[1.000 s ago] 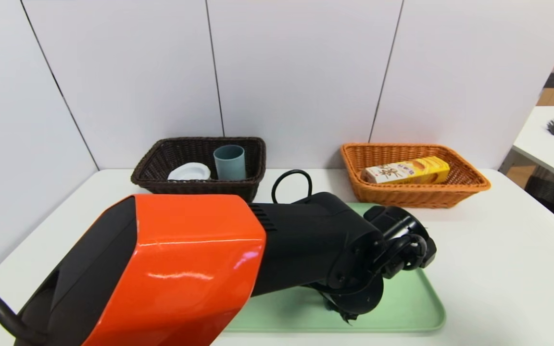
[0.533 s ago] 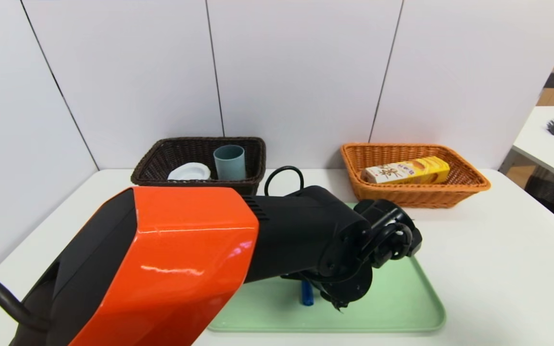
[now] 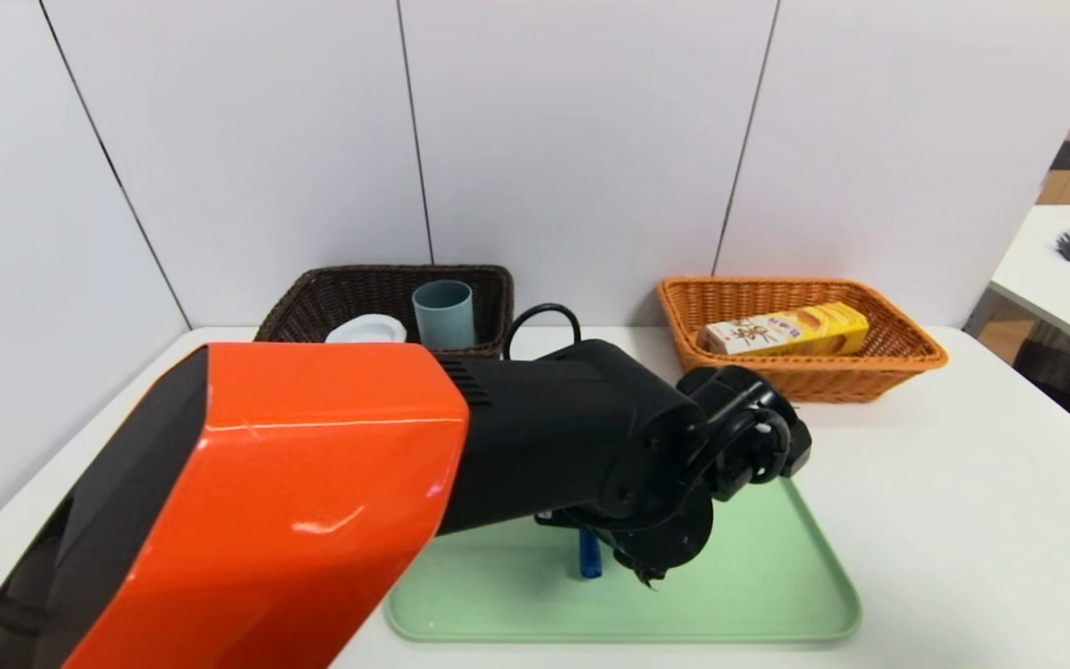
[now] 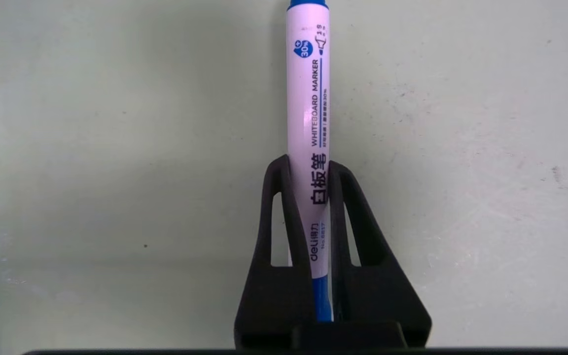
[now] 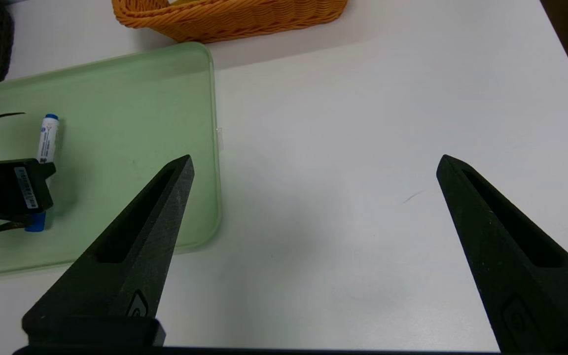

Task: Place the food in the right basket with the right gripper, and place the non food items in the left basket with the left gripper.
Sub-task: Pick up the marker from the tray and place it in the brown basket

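White cylindrical plastic marker with blue cap (image 4: 308,123): barrel prints "WHITEBOARD MARKER", Chinese "白板笔", brand "deli", a blue "30%" badge, small "No." code too fine to read; long yellow-and-white cardboard carton (image 3: 784,330) bears brown Chinese characters, illegible.

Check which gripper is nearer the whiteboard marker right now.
Left. The left gripper is shut on the marker over the green tray. The right gripper hangs open above bare table, beside the tray.

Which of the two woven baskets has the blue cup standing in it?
The dark brown woven wicker basket, holding the dusty-blue plastic cup; the orange-tan woven wicker basket holds only a yellow carton.
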